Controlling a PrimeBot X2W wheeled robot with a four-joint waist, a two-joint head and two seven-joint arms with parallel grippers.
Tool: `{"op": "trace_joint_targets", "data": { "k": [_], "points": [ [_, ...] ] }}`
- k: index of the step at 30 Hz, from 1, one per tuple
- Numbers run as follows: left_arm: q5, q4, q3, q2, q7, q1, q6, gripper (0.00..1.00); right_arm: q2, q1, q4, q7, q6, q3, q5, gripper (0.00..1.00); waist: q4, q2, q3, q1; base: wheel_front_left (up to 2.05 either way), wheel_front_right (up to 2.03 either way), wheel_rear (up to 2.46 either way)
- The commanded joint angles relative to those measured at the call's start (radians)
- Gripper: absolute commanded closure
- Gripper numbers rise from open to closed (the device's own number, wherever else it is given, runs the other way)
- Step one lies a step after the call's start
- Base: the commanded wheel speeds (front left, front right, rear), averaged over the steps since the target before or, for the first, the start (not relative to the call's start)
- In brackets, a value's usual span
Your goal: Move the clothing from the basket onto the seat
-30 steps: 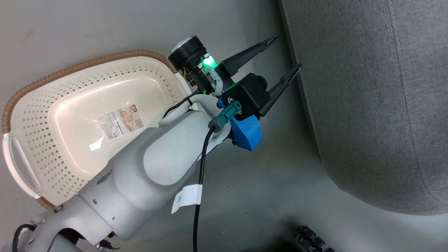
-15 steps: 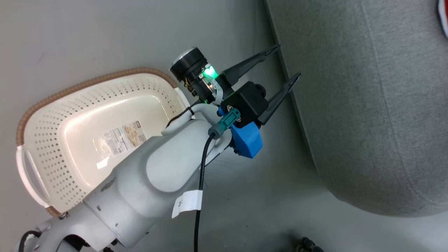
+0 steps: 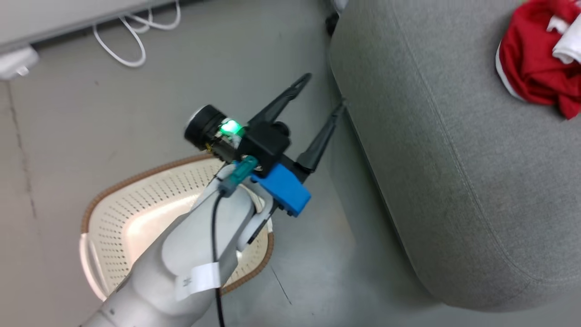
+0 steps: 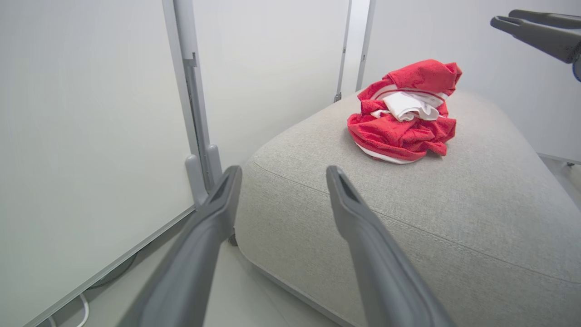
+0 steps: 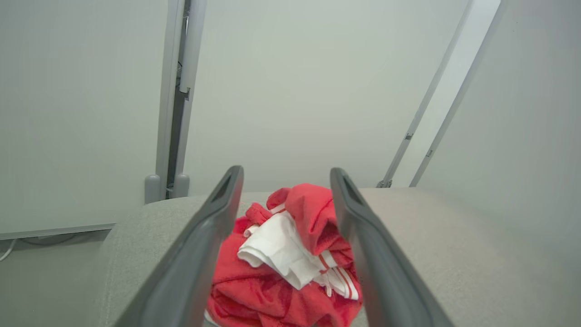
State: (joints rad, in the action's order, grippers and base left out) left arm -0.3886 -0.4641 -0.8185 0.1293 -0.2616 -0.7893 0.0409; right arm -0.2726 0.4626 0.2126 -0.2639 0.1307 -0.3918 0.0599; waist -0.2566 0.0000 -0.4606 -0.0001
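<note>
Fingers point(image 3: 321, 135) of left hand point(image 3: 321, 93) spread apart, clamped on nothing, tips pointing toward the edge of the large grey fabric-upholstered seat point(image 3: 454, 159). Green light point(image 3: 230, 127) lit and blue plastic block point(image 3: 285, 193) just behind that hand, on the wrist. Pale forearm point(image 3: 195, 245) further back, crossing over the cream-white perforated plastic basket with brown woven-look rim point(image 3: 131, 204). Basket standing on the grey floor point(image 3: 113, 118), near the seat's rounded side, not touching it.

Right hand point(image 5: 286, 170) likewise apart, gripping nothing, pointing about level over the bright red clothing with white trim and stripes point(image 5: 254, 290); touching it or not, cannot tell.

Clothing lying in one crumpled heap on top of the seat, well apart from the basket, white fabric folded into the red. Seen at the upper right corner in the head view; in the left wrist view, resting beyond the left hand's tips, further along the seat top. White wall panels point(image 4: 91, 136) with grey upright posts standing behind the seat.
</note>
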Motion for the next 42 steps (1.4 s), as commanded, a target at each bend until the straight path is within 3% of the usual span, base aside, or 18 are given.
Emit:
{"op": "trace_joint_targets", "data": {
  "k": [1, 11, 23, 34, 42],
  "points": [
    [0.0, 0.011, 0.023, 0.009, -0.005, 0.024, -0.007, 0.0, 0.01, -0.024, -0.014, -0.001, 0.0, 0.016, -0.003, 0.0, 0.039, 0.0, 0.083, 0.0001, 0.0, 0.0, 0.0],
    [0.05, 0.128, 0.336, 0.025, -0.005, 0.25, -0.054, 0.0, 0.051, -0.125, -0.066, -0.001, 0.0, 0.255, 0.001, 0.0, 0.147, 0.0, 0.253, 0.0001, 0.0, 0.0, 0.0],
    [0.148, 0.221, 0.622, -0.04, -0.005, 0.51, -0.019, 0.0, 0.101, -0.221, -0.029, -0.001, 0.0, 0.39, 0.029, 0.0, 0.234, 0.0, 0.386, 0.0001, 0.0, 0.0, 0.0],
    [0.192, 0.276, 0.776, -0.078, -0.005, 0.667, 0.02, 0.0, 0.134, -0.327, 0.014, -0.001, 0.0, 0.401, 0.04, 0.0, 0.259, 0.0, 0.439, 0.0001, 0.0, 0.0, 0.0],
    [0.164, 0.294, 0.803, -0.079, -0.005, 0.725, 0.025, 0.0, 0.162, -0.363, 0.032, -0.001, 0.0, 0.395, 0.047, 0.0, 0.271, 0.0, 0.459, 0.0001, 0.0, 0.0, 0.0]
  ]
}}
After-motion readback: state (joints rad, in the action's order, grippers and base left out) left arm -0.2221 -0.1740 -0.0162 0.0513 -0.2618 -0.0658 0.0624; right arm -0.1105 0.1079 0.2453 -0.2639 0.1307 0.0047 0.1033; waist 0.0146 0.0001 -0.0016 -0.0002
